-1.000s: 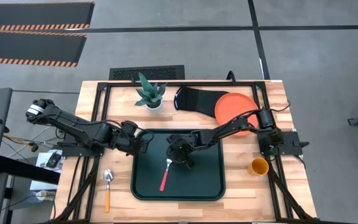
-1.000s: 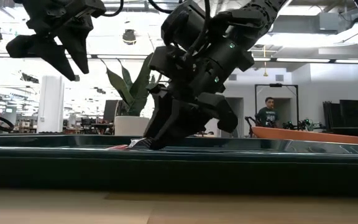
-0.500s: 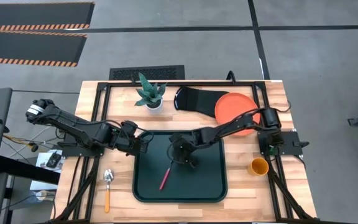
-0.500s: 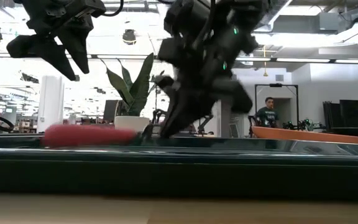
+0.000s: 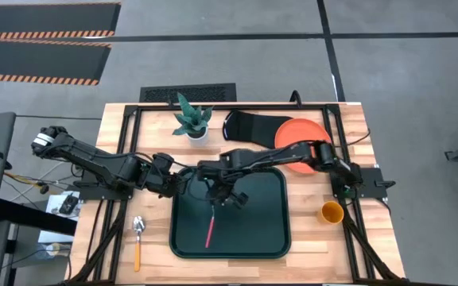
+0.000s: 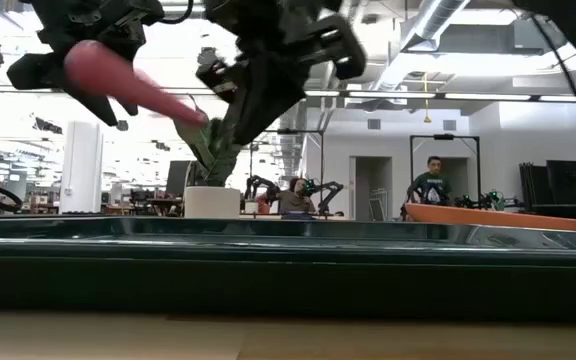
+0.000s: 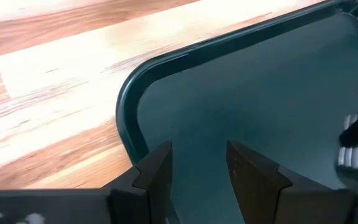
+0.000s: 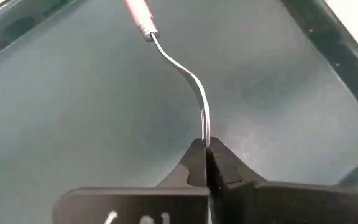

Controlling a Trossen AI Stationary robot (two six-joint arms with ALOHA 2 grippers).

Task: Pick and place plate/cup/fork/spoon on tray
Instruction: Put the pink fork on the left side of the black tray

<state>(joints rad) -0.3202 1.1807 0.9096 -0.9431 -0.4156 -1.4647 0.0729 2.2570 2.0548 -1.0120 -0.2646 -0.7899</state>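
The right gripper (image 5: 215, 193) sits just left of centre in the high view, over the upper left part of the tray (image 5: 265, 238). Its jaws are clamped tight on the metal end of the fork (image 5: 211, 225); the right wrist view shows the silver neck pinched between the two dark fingers (image 8: 194, 163), arching away to the red handle at the top of that frame. In the high view the fork runs down from the gripper, handle pointing toward the tray's lower left. In the low view the handle (image 6: 133, 85) is a pink blur at upper left, well above the tray rim (image 6: 288, 250), so the fork is lifted clear.

The left gripper (image 5: 183, 183) waits just left of the right one, at the tray's upper left corner. In the left wrist view its fingers (image 7: 154, 174) stand apart with nothing between them, the tray's rounded corner (image 7: 126, 118) beneath.

The plate (image 5: 296, 139) lies at upper right of the table, off the tray, partly under the right arm and overlapping a black mitt (image 5: 249, 127). The cup (image 5: 331, 212) stands at right, beside the tray. The spoon (image 5: 137, 238) lies on the wood at lower left, outside the tray. A potted plant (image 5: 192, 119) stands above the tray, left of the mitt.
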